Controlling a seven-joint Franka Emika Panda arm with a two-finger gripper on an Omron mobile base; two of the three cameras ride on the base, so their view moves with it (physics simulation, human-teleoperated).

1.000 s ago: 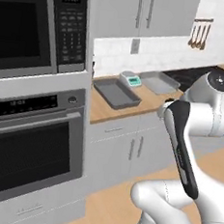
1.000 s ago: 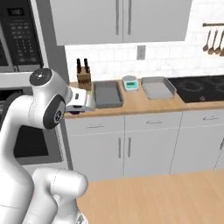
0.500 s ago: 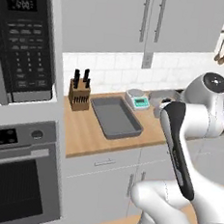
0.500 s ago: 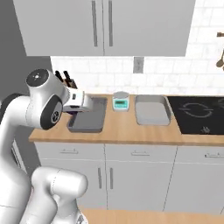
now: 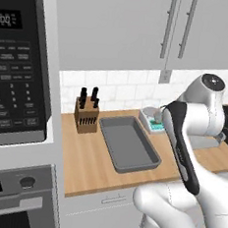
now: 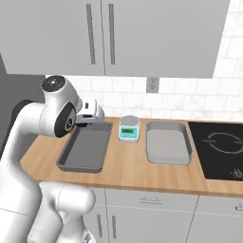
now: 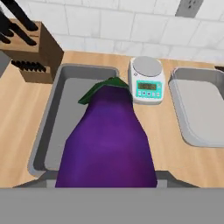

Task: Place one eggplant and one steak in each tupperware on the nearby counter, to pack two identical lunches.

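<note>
A big purple eggplant (image 7: 109, 140) with a green cap fills the lower hand view, and my gripper (image 6: 87, 120) is shut on it. It hangs over the near end of the left grey tupperware (image 7: 65, 109) (image 6: 85, 148) (image 5: 129, 145), which holds nothing. The right grey tupperware (image 6: 168, 142) (image 7: 197, 109) is also bare inside. Both stand on the light wooden counter (image 6: 128, 173) (image 5: 86, 167). The eggplant hides my fingertips. The steak is out of view.
A small kitchen scale (image 6: 129, 129) (image 7: 147, 81) sits between the two tupperwares. A wooden knife block (image 5: 86, 114) (image 7: 30, 52) stands at the back left. The black stovetop (image 6: 220, 149) borders the counter on the right, a microwave (image 5: 16, 77) on the left. Wall cabinets hang overhead.
The base has driven toward the counter, so the whole scene has shifted and the tupperwares now lie close in front. The eggplant stays in the gripper.
</note>
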